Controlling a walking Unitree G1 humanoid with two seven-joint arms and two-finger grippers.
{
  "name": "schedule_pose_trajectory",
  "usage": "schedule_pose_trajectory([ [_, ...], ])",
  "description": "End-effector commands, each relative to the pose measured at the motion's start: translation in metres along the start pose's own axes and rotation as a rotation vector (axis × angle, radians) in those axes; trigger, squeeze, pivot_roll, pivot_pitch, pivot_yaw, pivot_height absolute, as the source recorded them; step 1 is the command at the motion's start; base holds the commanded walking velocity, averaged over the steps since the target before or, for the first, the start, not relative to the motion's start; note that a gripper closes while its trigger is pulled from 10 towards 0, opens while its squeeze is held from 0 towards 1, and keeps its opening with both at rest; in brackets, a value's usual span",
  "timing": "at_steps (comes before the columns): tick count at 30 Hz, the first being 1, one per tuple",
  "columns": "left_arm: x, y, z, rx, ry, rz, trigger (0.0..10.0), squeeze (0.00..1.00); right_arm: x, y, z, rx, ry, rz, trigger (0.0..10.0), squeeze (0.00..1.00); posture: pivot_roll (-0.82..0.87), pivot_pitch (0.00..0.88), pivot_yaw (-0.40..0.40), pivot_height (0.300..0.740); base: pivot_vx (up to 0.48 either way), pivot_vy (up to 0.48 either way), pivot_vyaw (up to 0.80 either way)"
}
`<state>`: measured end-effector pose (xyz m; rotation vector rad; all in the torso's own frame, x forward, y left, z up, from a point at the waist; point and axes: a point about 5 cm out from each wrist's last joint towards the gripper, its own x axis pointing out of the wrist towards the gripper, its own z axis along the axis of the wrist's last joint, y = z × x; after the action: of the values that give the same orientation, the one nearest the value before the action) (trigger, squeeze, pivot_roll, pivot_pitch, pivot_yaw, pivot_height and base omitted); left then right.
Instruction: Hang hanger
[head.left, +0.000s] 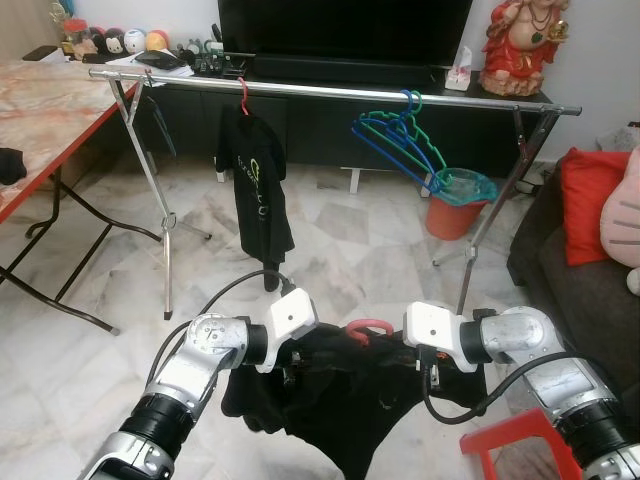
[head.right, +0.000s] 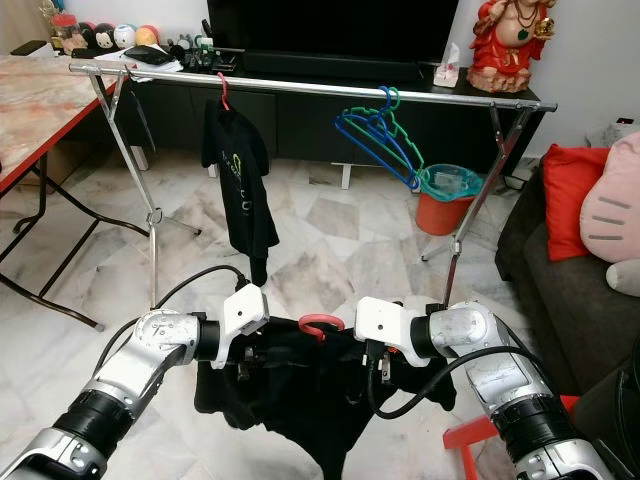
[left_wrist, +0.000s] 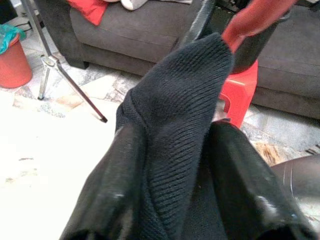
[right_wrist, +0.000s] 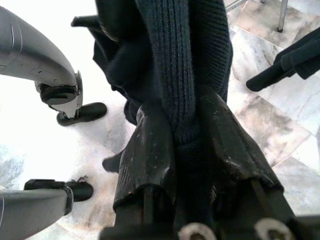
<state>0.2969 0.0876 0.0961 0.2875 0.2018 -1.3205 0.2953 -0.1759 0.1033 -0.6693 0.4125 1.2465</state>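
Red hanger (head.left: 366, 328) seemingly mostly under garment (head.left: 340, 400)

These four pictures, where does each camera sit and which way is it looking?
Left eye: on the head, looking down past both arms at the clothes rail.
Right eye: beside it, same scene; shared black garment on a red hanger.
Left wrist: along the left gripper, pinching that garment, toward a grey sofa.
Right wrist: along the right gripper, clamping knit, floorward.

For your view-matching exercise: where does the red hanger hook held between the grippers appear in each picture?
Left eye view: red hanger hook, low centre, above the black garment.
Right eye view: low centre.
Left wrist view: red hanger part at the upper edge, above the knit.
Right wrist view: cannot make it out.
Shared landmark: orange bin.
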Motion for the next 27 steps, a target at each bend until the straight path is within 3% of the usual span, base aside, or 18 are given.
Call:
schedule_pose_trajectory([
  [1,0.0049,-0.0022,-0.0012,0.013,0.024,-0.021,0.0,0.0,-0.0039,-0.0067,0.0163,-0.042,-0.063,-0.035,0.0,0.0,-0.05,0.0,-0.026,0.74,0.0,0.0,0.0],
  [25,0.0042,-0.0072,-0.0031,-0.021,0.008,-0.047,0.0,0.0,0.0021,-0.0061,0.016,-0.05,-0.049,-0.042,0.0,0.0,-0.05,0.0,-0.033,0.74,0.0,0.0,0.0],
  [26,0.0039,-0.0071,-0.0032,-0.023,0.007,-0.047,0.0,0.0,0.002,-0.0075,0.0145,-0.058,-0.036,-0.056,2.9,0.0,-0.05,0.0,-0.033,0.74,0.0,0.0,0.0],
  [27,0.0038,-0.007,-0.0032,-0.023,0.008,-0.046,0.0,0.0,0.002,-0.0081,0.0131,-0.055,-0.027,-0.061,9.5,0.0,-0.05,0.0,-0.033,0.74,0.0,0.0,0.0],
])
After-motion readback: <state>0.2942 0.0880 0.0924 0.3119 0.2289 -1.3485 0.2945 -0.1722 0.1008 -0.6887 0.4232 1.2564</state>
